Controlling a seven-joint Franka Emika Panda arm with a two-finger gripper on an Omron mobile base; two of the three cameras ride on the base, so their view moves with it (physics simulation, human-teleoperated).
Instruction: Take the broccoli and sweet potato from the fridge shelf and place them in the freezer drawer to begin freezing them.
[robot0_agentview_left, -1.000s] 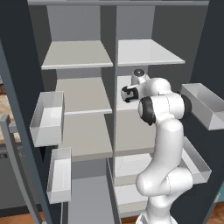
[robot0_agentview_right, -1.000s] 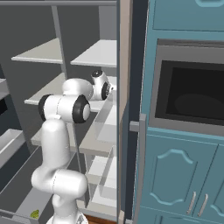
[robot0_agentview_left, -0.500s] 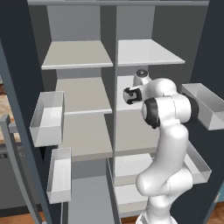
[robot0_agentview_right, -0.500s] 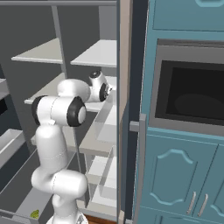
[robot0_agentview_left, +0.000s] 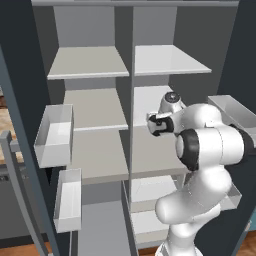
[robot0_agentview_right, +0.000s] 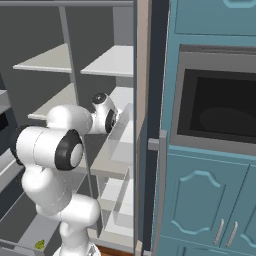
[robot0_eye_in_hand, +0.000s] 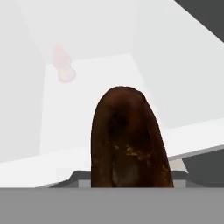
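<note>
Sweet potato (robot0_eye_in_hand: 127, 138) hides claw fingertips; its lower end cut off.

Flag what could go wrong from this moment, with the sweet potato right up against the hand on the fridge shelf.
The sweet potato sits end-on between the fingertips, so the rounded lump may slip when lifted. The hand is at the front edge of the fridge shelf, so pulling out could clip the door bin. The broccoli already lies low in the freezer drawer; a drop could miss it.
</note>
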